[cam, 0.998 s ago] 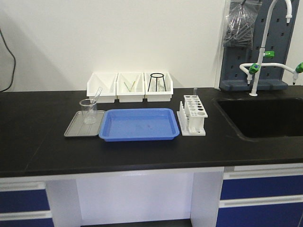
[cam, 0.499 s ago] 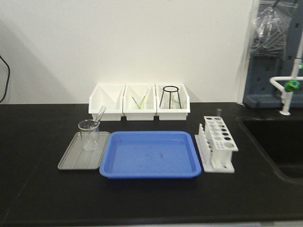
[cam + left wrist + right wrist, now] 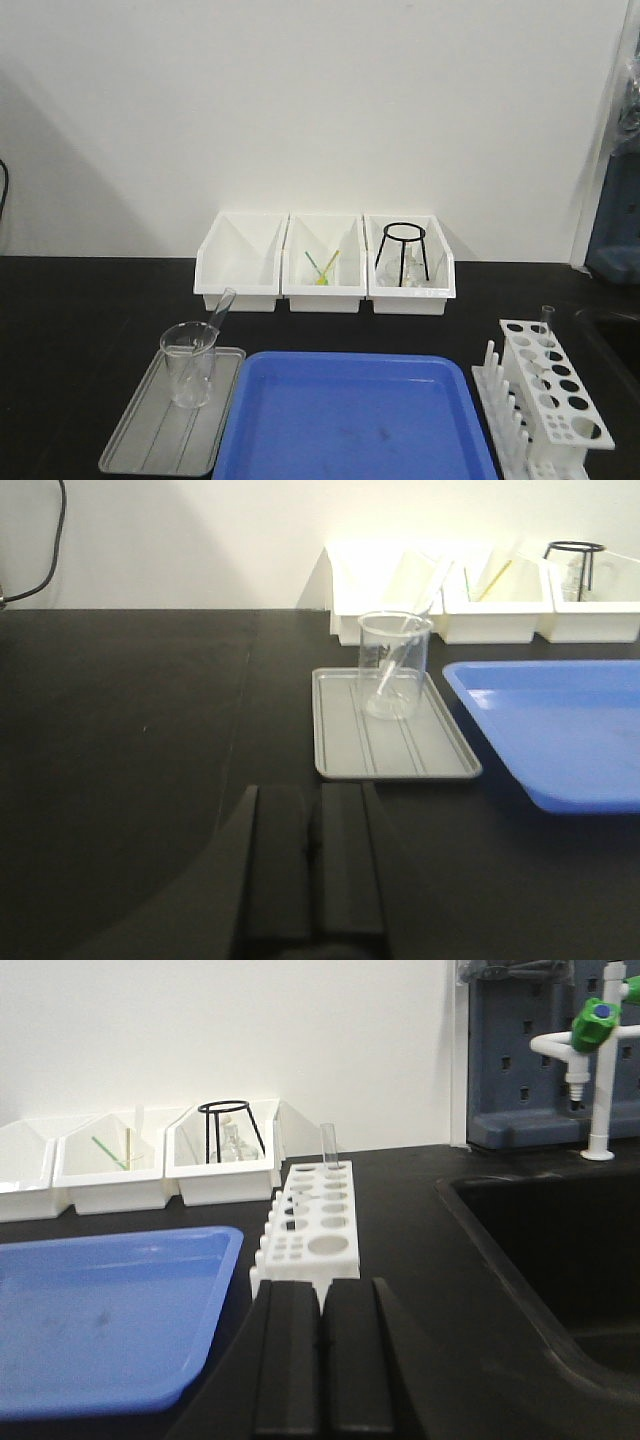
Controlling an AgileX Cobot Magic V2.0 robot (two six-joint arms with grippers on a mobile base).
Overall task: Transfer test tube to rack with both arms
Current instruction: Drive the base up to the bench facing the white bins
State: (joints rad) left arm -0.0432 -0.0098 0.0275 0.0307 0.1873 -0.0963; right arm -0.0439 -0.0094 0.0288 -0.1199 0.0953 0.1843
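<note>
Well left of the blue tray [image 3: 350, 425], the left gripper [image 3: 315, 805] hangs low over the black counter [image 3: 120, 730]. Its matte black jaws are pressed together with nothing between them, and it faces the glassware, probably ready for a first reach.

Just left of the blue tray, edges nearly touching, lies a grey tray [image 3: 140, 450], shallow, ribbed and dull. On it stands a wide clear beaker [image 3: 190, 365] with a spout. The test tube [image 3: 224, 303] leans inside it, a slim glass cylinder with its open rim propped above the beaker's lip. Its rounded bottom cannot roll there, and the tilt leaves the top free to pinch.

The blue tray itself is glossy plastic with a raised rim, likely a safe zone for passing the tube between arms.

Behind the blue tray, against the wall, sit three white open-front bins [image 3: 240, 265]. The middle one holds thin yellow-green sticks, and the right one holds a black wire stand [image 3: 403, 250].

Just right of the blue tray is the rack [image 3: 555, 395], white plastic with a top plate pierced by round holes and pegs along the tray side. A second tube [image 3: 547, 318] stands upright in a far corner hole, and the other holes look open.

Nearer the camera on that side of the blue tray, the right gripper [image 3: 322, 1295] faces the rack, its jaws likewise pressed together on nothing. Farther right of the blue tray, the counter drops into a black sink [image 3: 540, 1250].
</note>
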